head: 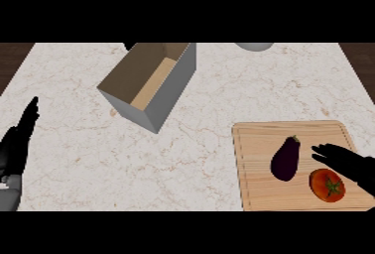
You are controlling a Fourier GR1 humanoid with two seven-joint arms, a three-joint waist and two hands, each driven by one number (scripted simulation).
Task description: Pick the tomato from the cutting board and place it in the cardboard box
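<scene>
Your right robot hand (350, 163) is over the cutting board (256, 144), with its fingers stretched out and holding nothing. The tomato (327, 185) sits on the board near its front right corner, just under and beside that hand. It is not picked up yet.

Watch out for the eggplant (285, 158). It lies right next to the tomato, so I think your fingers could bump it or grab it by mistake. The tomato is round, so it may roll away if you push it from the side. It also sits close to the board's edge.

The cardboard box (150, 82) is far off to the left and lies tipped on its side, so the tomato might miss the opening.

Your left robot hand (18, 144) rests open at the left edge, fingers up.

The bench (110, 154) is pale marble with thin brown lines. A grey round thing (253, 46) peeks in at the far edge; you cannot tell what it is.
</scene>
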